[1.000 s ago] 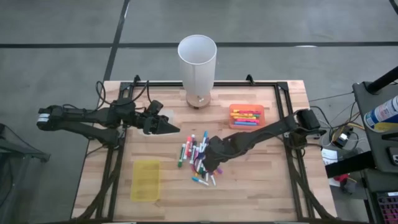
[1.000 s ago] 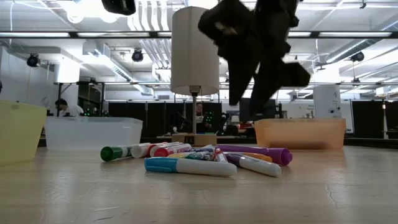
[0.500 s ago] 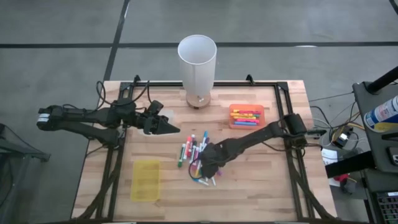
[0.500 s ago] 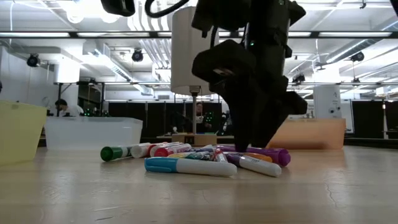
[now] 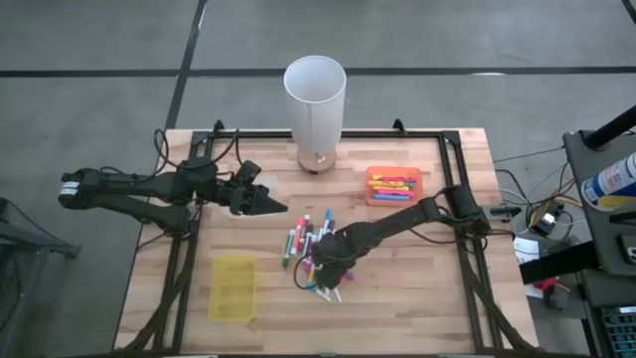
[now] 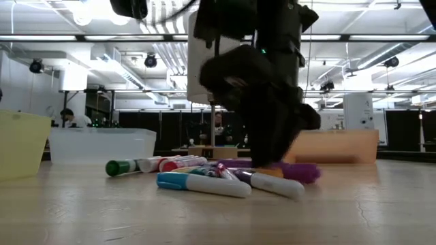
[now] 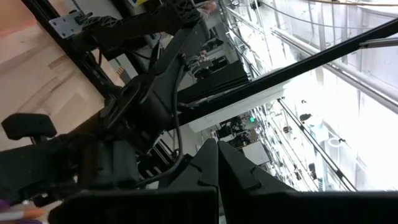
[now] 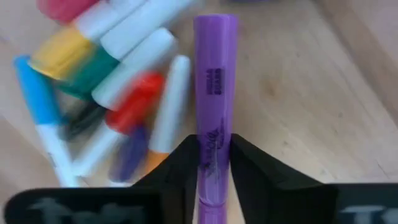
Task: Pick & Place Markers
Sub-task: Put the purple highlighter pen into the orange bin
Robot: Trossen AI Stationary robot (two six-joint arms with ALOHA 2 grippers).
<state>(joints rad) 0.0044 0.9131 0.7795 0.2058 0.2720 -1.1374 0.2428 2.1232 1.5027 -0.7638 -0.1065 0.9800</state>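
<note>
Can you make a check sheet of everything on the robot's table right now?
Surface: wooden table, bare wood around the pile.
Job's things: loose markers heaped mid-table; more in the orange tray.
Clutter: yellow tray, tall white cup, clear bin.
Grippers: right gripper shut on the purple marker, down at the pile; left gripper shut, waiting at the table's left.
Cables: wires off the table's right edge.
Surroundings: a person far behind.
</note>
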